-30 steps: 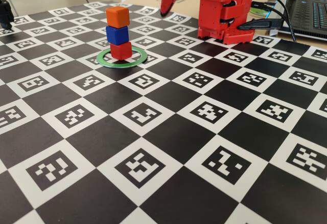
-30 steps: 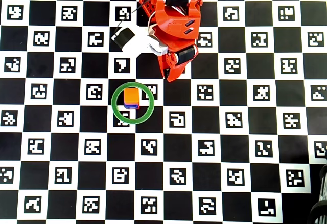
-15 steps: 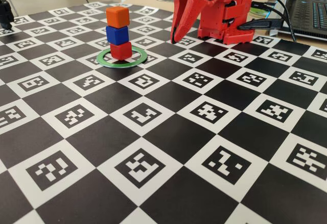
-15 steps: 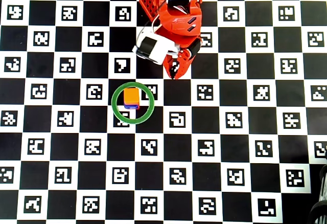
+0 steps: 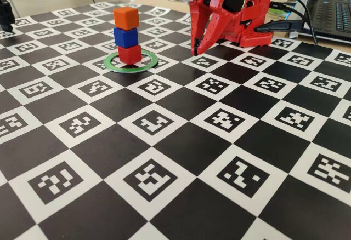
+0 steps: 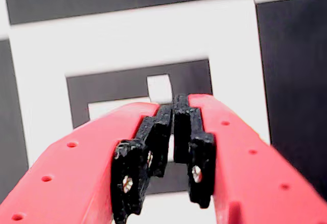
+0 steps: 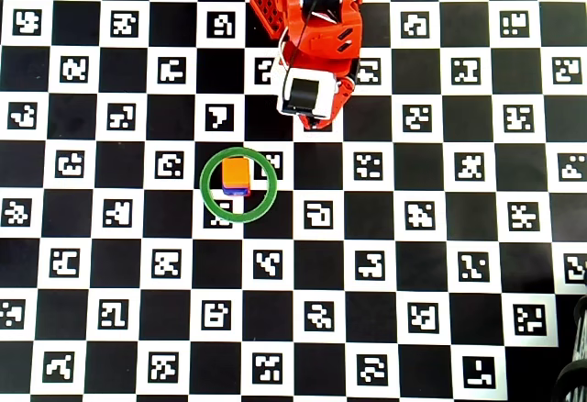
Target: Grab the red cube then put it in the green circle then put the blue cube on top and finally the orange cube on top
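Note:
In the fixed view the red cube (image 5: 130,54) sits inside the green circle (image 5: 112,66). The blue cube (image 5: 126,37) is on it and the orange cube (image 5: 126,18) is on top, a slightly twisted upright stack. In the overhead view the orange cube (image 7: 236,173) covers the stack inside the green circle (image 7: 213,202); only a sliver of the blue cube (image 7: 238,193) and a sliver of the red cube show. My red gripper (image 5: 196,50) hangs tips-down to the right of the stack, well apart from it. In the wrist view the gripper (image 6: 173,104) is shut and empty over a white marker square.
The table is a black-and-white checkerboard (image 5: 164,158) with printed markers. A laptop (image 5: 334,18) and cables (image 5: 290,25) lie at the back right behind the arm base (image 7: 312,16). A black object (image 5: 5,12) stands at the far left edge.

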`<control>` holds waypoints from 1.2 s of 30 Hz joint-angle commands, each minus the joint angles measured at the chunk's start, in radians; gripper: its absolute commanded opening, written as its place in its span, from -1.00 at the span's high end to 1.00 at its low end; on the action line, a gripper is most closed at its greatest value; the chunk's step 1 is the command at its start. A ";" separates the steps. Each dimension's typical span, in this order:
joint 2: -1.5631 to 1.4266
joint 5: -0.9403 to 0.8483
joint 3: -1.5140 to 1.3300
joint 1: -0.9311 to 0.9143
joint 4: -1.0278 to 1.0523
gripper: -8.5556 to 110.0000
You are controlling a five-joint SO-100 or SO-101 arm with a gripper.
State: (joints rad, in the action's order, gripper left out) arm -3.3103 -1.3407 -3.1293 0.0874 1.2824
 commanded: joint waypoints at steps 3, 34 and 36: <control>-0.049 -0.049 -0.040 -0.041 0.058 0.96; -0.051 -0.057 -0.040 -0.046 0.072 0.96; -0.051 -0.057 -0.040 -0.046 0.072 0.96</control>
State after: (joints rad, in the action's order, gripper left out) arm -3.3103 -1.3883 -3.1293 0.0491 1.2993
